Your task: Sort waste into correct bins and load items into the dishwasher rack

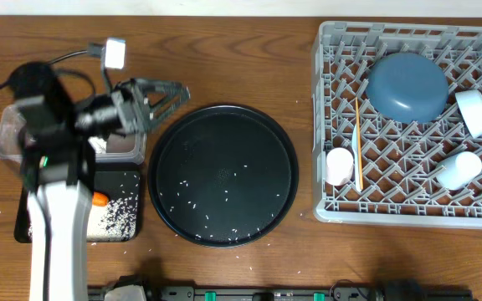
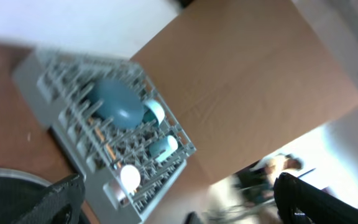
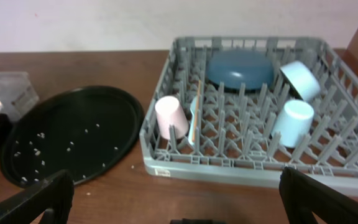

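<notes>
At the right end of the table (image 1: 224, 50), the grey dishwasher rack (image 1: 329, 205) is seen loaded. A dark-blue bowl (image 1: 407, 86) is propped, rounded underside up, in its far half. A white cup (image 1: 475, 113) is tipped on its side just right of the bowl. A pale pink cup (image 1: 339, 165) is set at the near left of the rack, and a light blue cup (image 1: 460, 170) at the near right. A white spoon (image 1: 353, 138) and a thin wooden chopstick (image 1: 360, 171) are laid side by side between the pegs, just right of the pink cup.

A big round black tray (image 1: 222, 173) is placed left of the rack, dotted with white rice grains (image 1: 207, 188).

Further left, a flat black tray (image 1: 128, 180) holds more grains and an orange carrot (image 1: 99, 199), mostly hidden by the arm. A clear tub (image 1: 7, 134) is found beyond it, at the far left.

The left pincer (image 1: 170, 94) is spread wide and empty between the tub and the round tray. The right pincer (image 3: 179, 199), shown only by its own camera, is likewise spread wide with nothing held, facing the rack.
</notes>
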Available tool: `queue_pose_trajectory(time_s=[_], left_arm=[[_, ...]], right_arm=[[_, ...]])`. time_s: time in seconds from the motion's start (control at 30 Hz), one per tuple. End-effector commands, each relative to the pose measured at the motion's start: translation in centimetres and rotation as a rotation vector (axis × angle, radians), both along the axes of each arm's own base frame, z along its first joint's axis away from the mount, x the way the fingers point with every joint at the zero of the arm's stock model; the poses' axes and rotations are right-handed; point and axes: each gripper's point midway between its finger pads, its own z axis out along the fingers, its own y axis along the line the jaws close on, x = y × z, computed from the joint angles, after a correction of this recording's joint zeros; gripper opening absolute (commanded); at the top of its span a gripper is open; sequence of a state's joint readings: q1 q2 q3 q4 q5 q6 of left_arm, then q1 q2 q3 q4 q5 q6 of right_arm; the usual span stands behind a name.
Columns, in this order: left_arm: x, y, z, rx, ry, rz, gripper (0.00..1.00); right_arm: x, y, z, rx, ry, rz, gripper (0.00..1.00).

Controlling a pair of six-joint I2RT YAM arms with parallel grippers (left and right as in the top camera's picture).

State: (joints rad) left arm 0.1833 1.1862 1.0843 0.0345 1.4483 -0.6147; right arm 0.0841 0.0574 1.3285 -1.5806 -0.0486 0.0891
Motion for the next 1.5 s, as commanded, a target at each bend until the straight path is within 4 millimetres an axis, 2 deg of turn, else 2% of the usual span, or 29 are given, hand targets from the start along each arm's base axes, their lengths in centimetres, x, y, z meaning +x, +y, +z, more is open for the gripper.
queue_pose_trajectory(time_s=[0.0,0.13,0.23,0.3,0.47,0.6,0.97,1.07,1.13,1.23,1.33,1.47], left_arm=[[-5.3,-0.9,4.6,0.066,-0.275,0.002,0.98],[-11.3,-2.0,7.8,0.123,-0.518,0.002,0.98],[-15.1,-2.8,9.1,0.143,-0.626,0.003,0.98],[-17.5,-3.2,9.7,0.156,-0.695,0.004,0.98],[-21.9,-4.1,10.3,0.179,-0.815,0.006,0.98],[-24.0,-4.4,10.5,0.189,-0.871,0.006,0.98],[-24.6,-4.6,10.4,0.195,-0.891,-0.001,0.98],[-26.1,-5.1,9.3,0.212,-0.884,-0.117,0.98],[-25.9,-5.0,8.7,0.18,-0.767,-0.118,0.98],[-25.2,-4.9,7.3,0.139,-0.601,-0.12,0.98],[-24.6,-4.8,5.1,0.11,-0.462,-0.121,0.98],[-23.9,-4.6,0.9,0.147,-0.4,-0.06,0.98]], right_arm=[[0.4,0.2,-0.8,0.062,0.031,-0.017,0.99],[0.8,0.5,-1.2,0.243,0.076,-0.065,0.99],[0.7,0.4,-1.7,0.359,0.112,-0.111,0.99],[0.5,0.4,-2.0,0.374,0.129,-0.12,0.99],[0.0,0.4,-3.4,0.366,0.187,-0.131,0.99],[-0.4,0.4,-4.0,0.362,0.216,-0.137,0.99],[-0.4,0.4,-4.0,0.362,0.217,-0.137,0.99],[-0.4,0.4,-4.0,0.362,0.217,-0.137,0.99],[-0.4,0.4,-4.0,0.362,0.217,-0.137,0.99],[-0.4,0.4,-4.0,0.362,0.217,-0.137,0.99],[-0.4,0.4,-4.0,0.362,0.217,-0.137,0.99],[-0.4,0.4,-4.0,0.362,0.217,-0.137,0.99]])
